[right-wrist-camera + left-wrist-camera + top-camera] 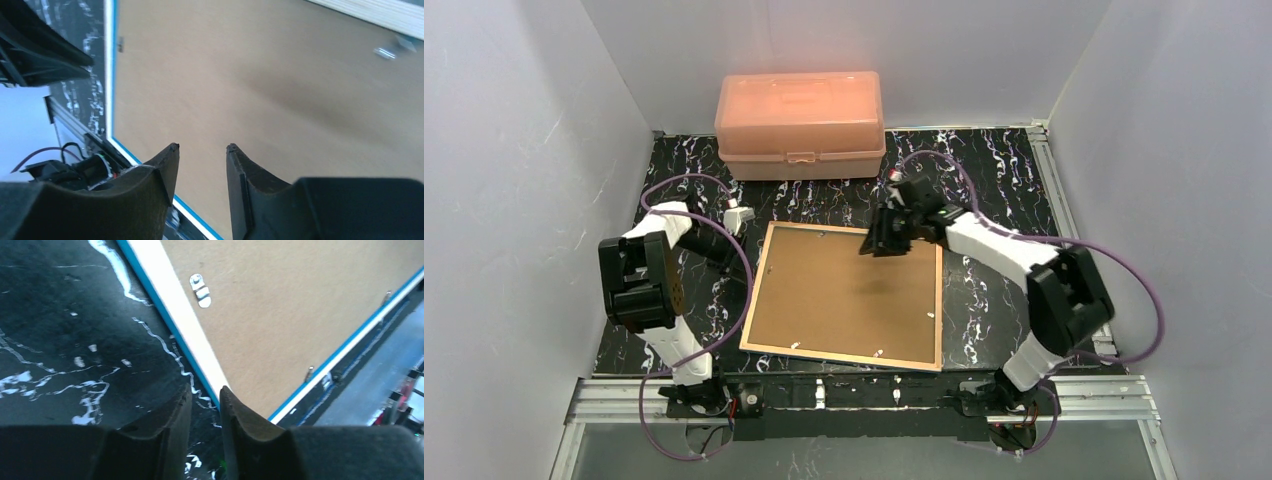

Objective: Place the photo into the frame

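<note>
Looking down from the top camera, we are seeing the frame (844,295) lying back side up in the middle of the black marbled table (814,205), with its brown backing showing inside tan edges. A salmon-pink plastic box (800,125) is sitting at the far edge, apart from the frame. The left arm (639,280) is standing just left of the frame, and the right gripper (876,243) is hanging over the frame's far right corner.

Through the left wrist camera, we are seeing the left gripper (206,395) with its jaws only a narrow slit apart and holding nothing. A blue-edged corner of the frame is lying just past the tips, and we cannot tell whether they are touching it. A small metal clip (201,290) is sitting on the backing near the rim.

Through the right wrist camera, we are seeing the right gripper's jaws standing moderately apart and empty over the brown backing, with the frame's blue edge running down the left.
</note>
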Controlling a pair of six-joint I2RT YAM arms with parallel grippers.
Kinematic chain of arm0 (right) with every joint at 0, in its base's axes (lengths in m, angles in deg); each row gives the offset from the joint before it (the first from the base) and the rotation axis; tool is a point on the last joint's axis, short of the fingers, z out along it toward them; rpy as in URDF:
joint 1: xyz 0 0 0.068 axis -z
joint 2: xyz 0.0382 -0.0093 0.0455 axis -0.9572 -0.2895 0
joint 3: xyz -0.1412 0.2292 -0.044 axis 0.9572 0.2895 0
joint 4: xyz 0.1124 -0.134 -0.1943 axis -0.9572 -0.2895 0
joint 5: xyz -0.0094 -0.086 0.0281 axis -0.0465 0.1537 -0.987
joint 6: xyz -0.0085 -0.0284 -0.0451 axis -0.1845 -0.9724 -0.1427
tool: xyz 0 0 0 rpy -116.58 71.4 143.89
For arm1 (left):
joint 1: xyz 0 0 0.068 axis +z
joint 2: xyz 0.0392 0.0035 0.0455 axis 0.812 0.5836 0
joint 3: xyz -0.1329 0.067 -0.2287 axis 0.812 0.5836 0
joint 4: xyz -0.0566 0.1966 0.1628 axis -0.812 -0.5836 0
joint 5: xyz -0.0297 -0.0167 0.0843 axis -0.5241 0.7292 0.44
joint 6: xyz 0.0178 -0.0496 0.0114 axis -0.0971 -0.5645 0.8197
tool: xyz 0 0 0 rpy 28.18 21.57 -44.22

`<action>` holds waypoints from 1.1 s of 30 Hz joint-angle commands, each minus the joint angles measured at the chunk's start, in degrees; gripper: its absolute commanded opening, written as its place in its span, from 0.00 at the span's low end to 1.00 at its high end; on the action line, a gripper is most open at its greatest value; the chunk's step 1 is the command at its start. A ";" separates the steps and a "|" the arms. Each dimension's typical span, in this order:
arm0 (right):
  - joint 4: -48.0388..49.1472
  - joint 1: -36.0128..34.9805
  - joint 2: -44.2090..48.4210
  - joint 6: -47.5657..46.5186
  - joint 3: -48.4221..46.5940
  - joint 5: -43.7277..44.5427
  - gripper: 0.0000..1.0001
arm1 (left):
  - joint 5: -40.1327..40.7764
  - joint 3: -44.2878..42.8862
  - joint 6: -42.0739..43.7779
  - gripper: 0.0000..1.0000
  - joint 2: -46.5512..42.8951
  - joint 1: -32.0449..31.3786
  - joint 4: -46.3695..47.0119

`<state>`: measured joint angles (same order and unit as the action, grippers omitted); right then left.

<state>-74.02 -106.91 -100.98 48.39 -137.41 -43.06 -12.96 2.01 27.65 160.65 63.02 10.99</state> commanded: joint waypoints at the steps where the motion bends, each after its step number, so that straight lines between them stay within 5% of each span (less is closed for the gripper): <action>1: 14.24 -5.99 -9.32 7.76 -5.91 -2.85 0.46 | -5.92 1.79 -3.34 0.28 -1.65 -0.47 -1.26; 10: 22.74 -13.44 -26.35 12.54 -18.82 -4.82 0.41 | -2.80 4.23 -3.96 0.30 0.15 -2.57 4.15; 16: 30.33 -16.34 -30.62 18.17 -18.94 -4.05 0.35 | 0.40 5.08 -5.63 0.28 1.21 -4.87 6.75; 26: 34.98 -19.02 -35.54 22.80 -19.60 -1.52 0.12 | 6.30 6.87 -7.31 0.20 0.96 -7.72 10.05; 33: 35.53 -20.21 -36.54 24.02 -19.00 0.98 0.10 | 8.54 7.83 -7.71 0.18 -0.13 -10.20 10.88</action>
<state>-40.36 -126.53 -136.50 71.27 -154.63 -44.92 -8.22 6.82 18.60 160.54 55.68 19.62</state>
